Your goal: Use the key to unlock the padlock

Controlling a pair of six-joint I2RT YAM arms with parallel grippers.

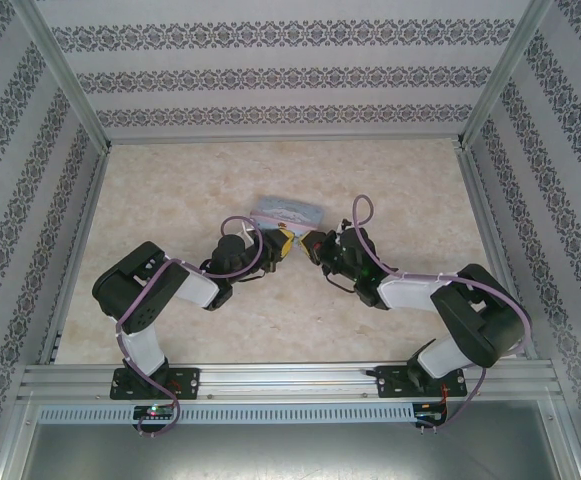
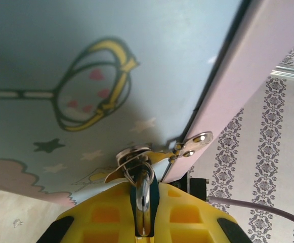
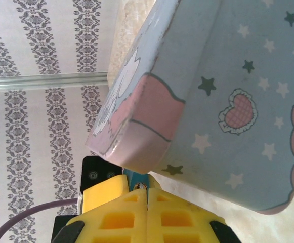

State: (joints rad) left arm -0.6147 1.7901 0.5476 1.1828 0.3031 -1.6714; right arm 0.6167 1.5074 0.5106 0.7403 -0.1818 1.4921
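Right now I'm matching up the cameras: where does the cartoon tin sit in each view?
Top external: tin just above picture centre.
Left wrist: tin across the top and left.
Right wrist: tin at upper right.
Shared landmark: patterned wallpaper.

Top external: fixed high, above and behind the arm bases (image 1: 155,382), tilted down across the table (image 1: 170,200); far back. Left wrist: mounted behind the left gripper (image 2: 144,202), looking out past its fingertips; very close on the tin box (image 2: 86,61) just ahead. Right wrist: likewise behind the right gripper (image 3: 147,202), tin box just ahead and right of the tips. Shared by all three: the tin box; by both wrists, patterned wall (image 3: 35,101).
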